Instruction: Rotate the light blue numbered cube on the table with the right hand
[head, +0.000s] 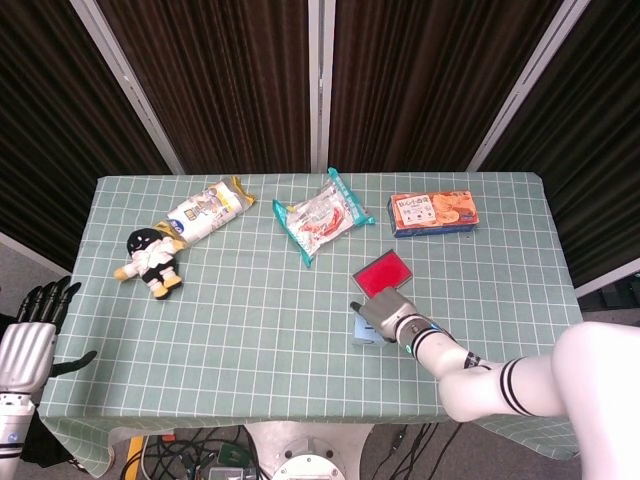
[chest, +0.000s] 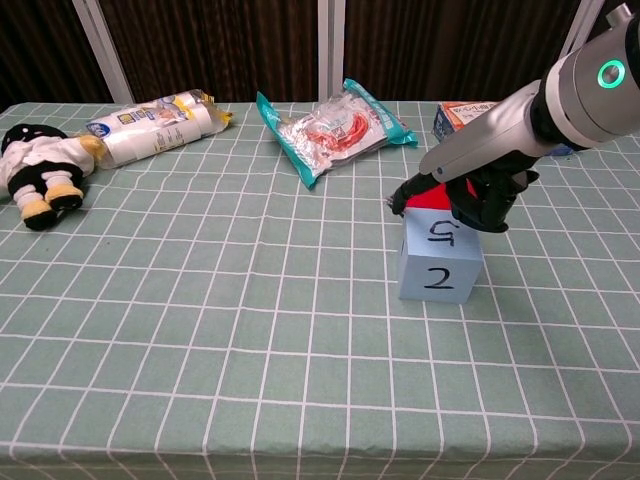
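Note:
The light blue numbered cube (chest: 440, 262) stands on the green checked tablecloth (chest: 200, 330), right of centre, with 5 on top and 2 facing me. My right hand (chest: 466, 194) hovers just behind the cube's far top edge, its dark fingers (chest: 492, 212) spread wider than the cube and holding nothing. From the head view, the right hand (head: 384, 314) covers most of the cube (head: 361, 329). My left hand (head: 30, 338) hangs off the table's left side with its fingers apart, holding nothing.
A flat red box (head: 382, 273) lies just beyond the cube. At the back are an orange biscuit box (head: 432, 212), a teal snack bag (chest: 335, 126) and a white-yellow packet (chest: 155, 125). A plush doll (chest: 38, 165) lies at far left.

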